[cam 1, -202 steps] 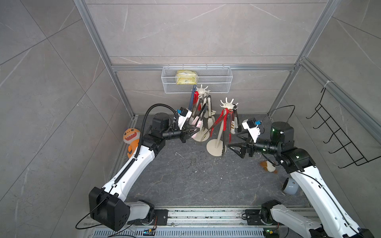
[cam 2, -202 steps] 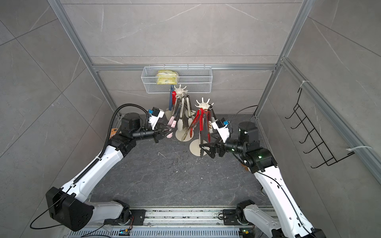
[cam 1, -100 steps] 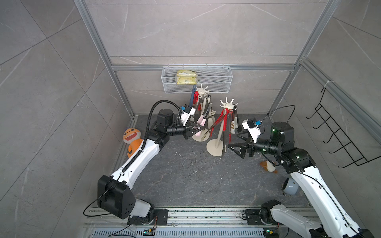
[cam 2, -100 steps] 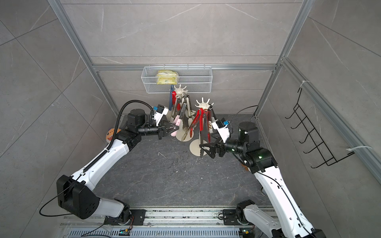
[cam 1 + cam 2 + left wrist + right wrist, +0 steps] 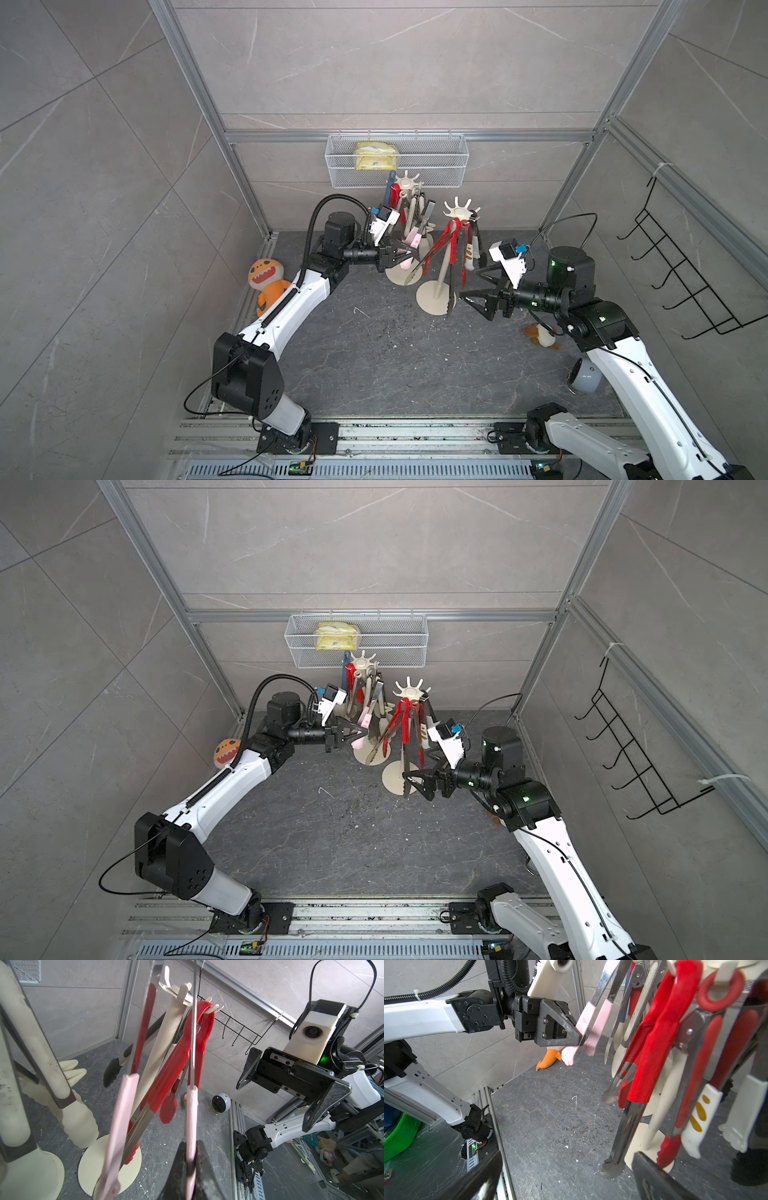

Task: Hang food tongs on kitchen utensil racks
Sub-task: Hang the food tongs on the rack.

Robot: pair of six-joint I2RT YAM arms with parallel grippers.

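Pink tongs (image 5: 412, 240) clamped at one tip by left gripper (image 5: 404, 257), long axis near-upright, hinge end up beside far rack (image 5: 407, 183) crown; hooking cannot be told. Right gripper (image 5: 469, 284) held wide open, empty, farther off.

The left arm (image 5: 299, 301) and right arm (image 5: 640, 390) are clad in white shells with black joint housings. A ribbed black hose (image 5: 436, 988) is strung along the left arm, a thin black cable (image 5: 376, 975) over the right. A white camera block (image 5: 510, 262) is fitted at each wrist. The left gripper (image 5: 582, 1040) and right gripper (image 5: 469, 284) are formed of black triangular fingers (image 5: 556, 1028) fastened with small screws.
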